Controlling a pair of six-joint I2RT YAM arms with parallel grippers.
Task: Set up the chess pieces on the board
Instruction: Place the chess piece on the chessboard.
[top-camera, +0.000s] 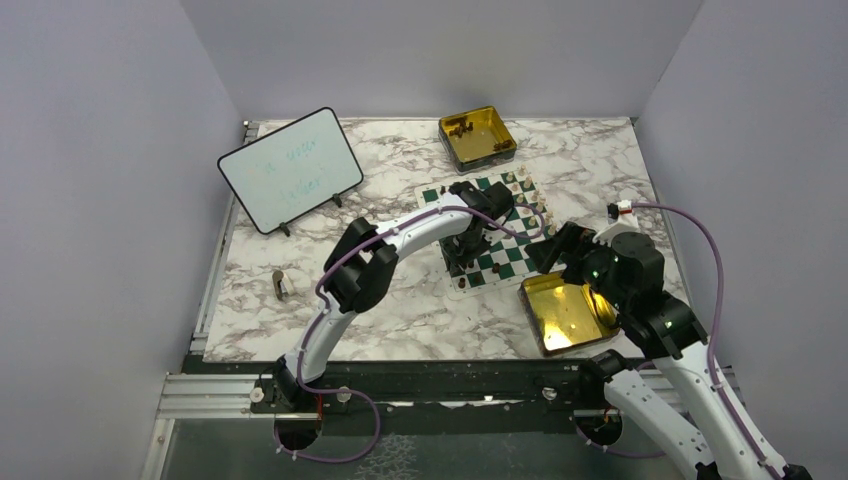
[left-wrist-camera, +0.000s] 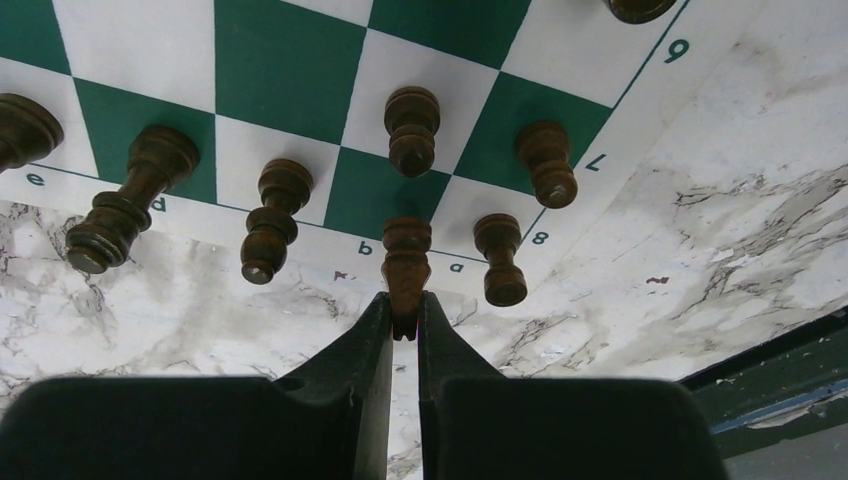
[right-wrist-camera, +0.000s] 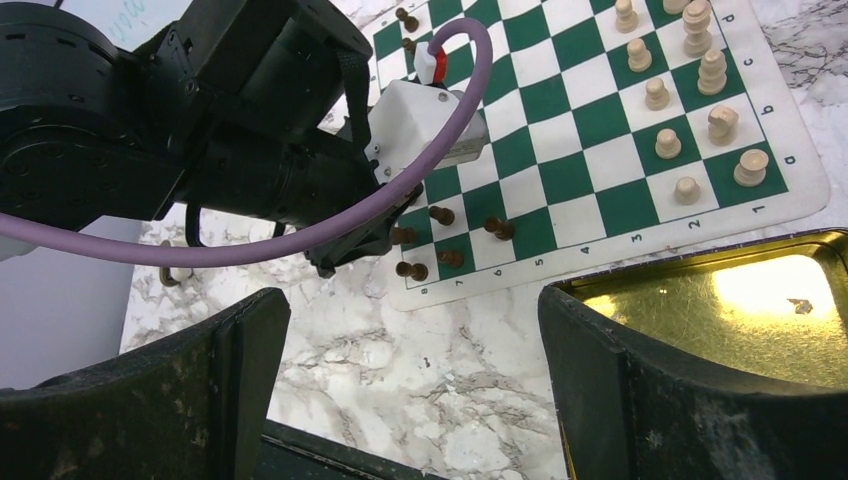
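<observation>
dark piece (left-wrist-camera: 406, 262) is clamped by the left gripper (left-wrist-camera: 404, 308) at the board (left-wrist-camera: 290, 60) edge; right gripper (right-wrist-camera: 410, 300) fingers are spread wide apart.

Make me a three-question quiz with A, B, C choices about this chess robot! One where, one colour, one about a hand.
1. Where is the chess piece that the left hand grips? A) in a gold tin B) at the board's border by letter b C) on the whiteboard
2. What colour is it? A) cream B) red C) dark brown
3. How is the right hand? A) open wide B) shut on a pawn C) shut, empty
Answers: B, it overlaps the white border; C, it looks deep brown; A, fingers far apart.
</observation>
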